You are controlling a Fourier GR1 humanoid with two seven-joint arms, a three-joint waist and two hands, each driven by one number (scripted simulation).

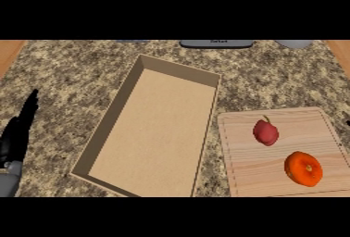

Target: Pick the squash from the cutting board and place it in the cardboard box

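- Squash (303, 168), the orange ribbed one, is lying on the near right part of the cutting board (239, 152), outside the cardboard box (109, 125) and well apart from the only hand that is showing.
- Granite counter (68, 69) is filling the view, carrying every other item.
- Cardboard box is sitting left of centre, open-topped, running slantwise from near left to far right, its right wall passing just beside the board's left edge.
- Cutting board, pale wood, is occupying the near right.
- Left hand (19, 132) is resting at the left edge, black fingers straight and pointing far, holding nothing.
- Red fruit (265, 132) with a short stem is lying on the board, far and left of the squash, apart from it.
- Right hand is not showing in the head view.
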